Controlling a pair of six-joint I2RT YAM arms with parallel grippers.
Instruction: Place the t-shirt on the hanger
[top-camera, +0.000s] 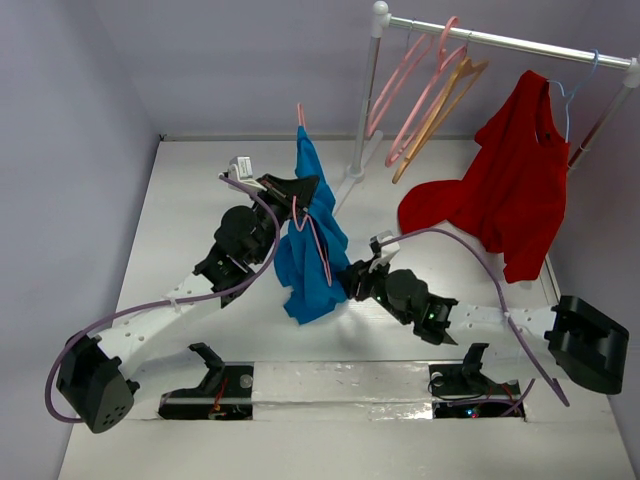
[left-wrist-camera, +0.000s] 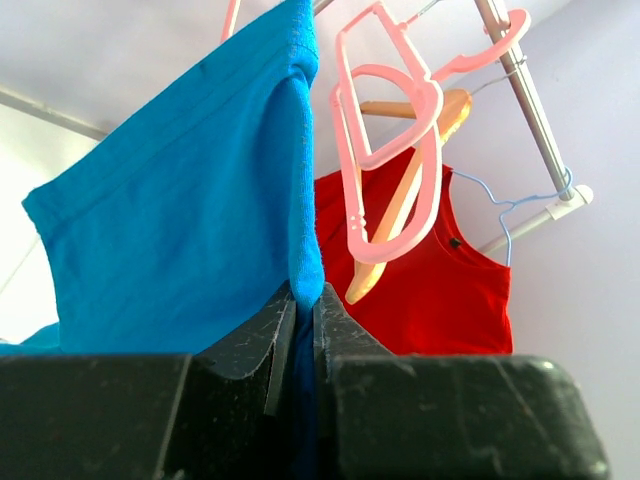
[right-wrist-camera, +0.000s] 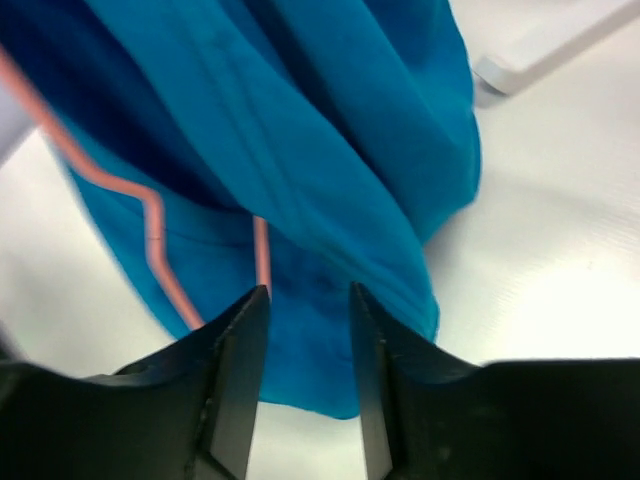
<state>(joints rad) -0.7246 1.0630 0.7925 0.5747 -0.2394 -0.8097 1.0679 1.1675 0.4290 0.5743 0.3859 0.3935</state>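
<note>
The bright blue t-shirt (top-camera: 308, 240) hangs bunched above the table's middle, draped over a pale pink hanger (top-camera: 318, 243) whose tip sticks up above the cloth. My left gripper (top-camera: 298, 190) is shut on an upper fold of the t-shirt (left-wrist-camera: 190, 210) and holds it up. My right gripper (top-camera: 352, 278) is open at the shirt's lower right edge. In the right wrist view its fingers (right-wrist-camera: 240, 350) stand apart in front of the blue cloth (right-wrist-camera: 330, 200), and a pink hanger wire (right-wrist-camera: 150, 230) runs across the cloth just left of them.
A white garment rack (top-camera: 372, 80) stands at the back right. On its rail hang pink hangers (top-camera: 420, 85), a tan wooden hanger (top-camera: 445, 105) and a red garment (top-camera: 510, 185) on a pale blue hanger (top-camera: 566, 95). The rack's foot (right-wrist-camera: 540, 50) lies close to the shirt.
</note>
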